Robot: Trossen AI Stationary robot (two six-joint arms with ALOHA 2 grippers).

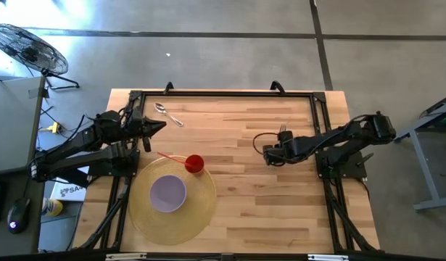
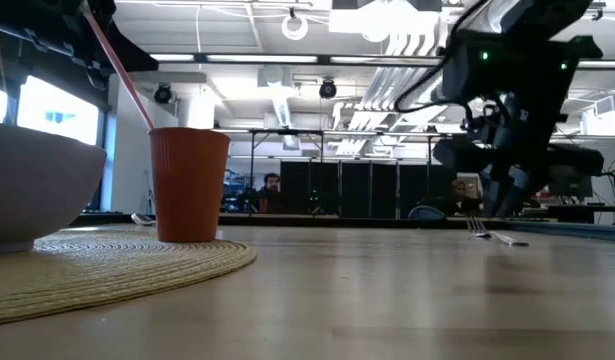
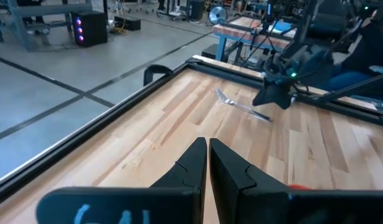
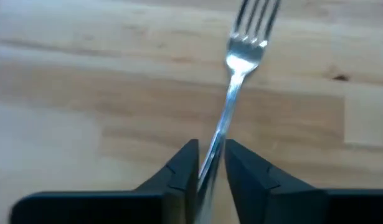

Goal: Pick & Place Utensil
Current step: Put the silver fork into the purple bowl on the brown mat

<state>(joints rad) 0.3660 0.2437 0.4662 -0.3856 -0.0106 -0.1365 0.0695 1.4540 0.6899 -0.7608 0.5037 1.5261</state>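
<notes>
On the near left of the wooden bench [image 1: 281, 196], a round woven mat [image 1: 197, 206] carries a pale bowl [image 1: 167, 193] and, at its far edge, a red cup [image 1: 194, 164] with a straw [image 1: 170, 157] leaning to the left. Seen level across the bench, the cup stands upright on the mat beside the bowl.

Farther back on the right, the right tool [image 4: 210, 158] sits low over the bench, its two dark fingers [image 4: 179, 171] drawn close on either side of the handle of a fork [image 4: 241, 59]. The fork's tines point away from the tool, and from bench height the fork [image 2: 492, 235] appears to lie on or just above the wood, below the arm; whether it is lifted cannot be told.

On the far left, the left tool [image 1: 159, 127] hangs above the bench with its fingers [image 3: 191, 165] pressed together and nothing between them. Just beyond it, near the far edge, a spoon [image 1: 167, 114] lies on the wood.

Past the bench, a standing fan [image 1: 27, 47] stands on the floor, and a person [image 2: 272, 188] sits in the room behind.
</notes>
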